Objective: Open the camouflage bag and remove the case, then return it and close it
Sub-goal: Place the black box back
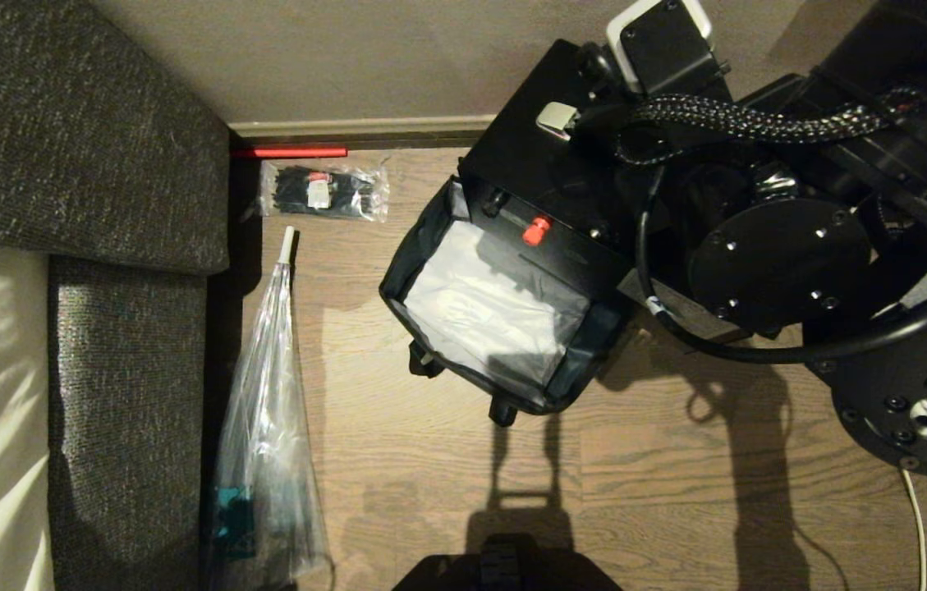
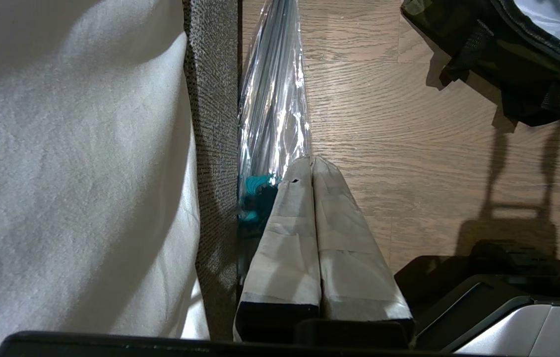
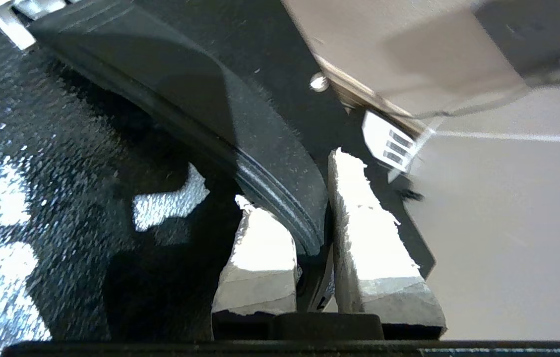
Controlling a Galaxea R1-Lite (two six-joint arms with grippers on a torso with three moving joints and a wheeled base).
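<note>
The camouflage bag (image 1: 397, 283) stands open on the wooden floor, its silvery-grey interior (image 1: 496, 312) showing with nothing in it. A corner of the bag (image 2: 508, 74) also shows in the left wrist view. The flat black case (image 1: 520, 156), with a red-orange spot (image 1: 536, 231) on its near edge, hangs tilted over the bag's far right rim. My right gripper (image 1: 570, 115) holds it from above. In the right wrist view the right gripper (image 3: 292, 178) is shut on a curved black ridge of the case (image 3: 260, 148). My left gripper (image 2: 312, 161) is shut on nothing, parked low beside the sofa.
A dark sofa (image 1: 77, 123) with a pale cover fills the left side. A clear-wrapped umbrella (image 1: 266, 460) lies along it. A clear plastic bag of black parts (image 1: 323, 191) and a red stick (image 1: 289, 153) lie by the baseboard (image 1: 364, 130). My base (image 1: 504, 566) shows at the bottom.
</note>
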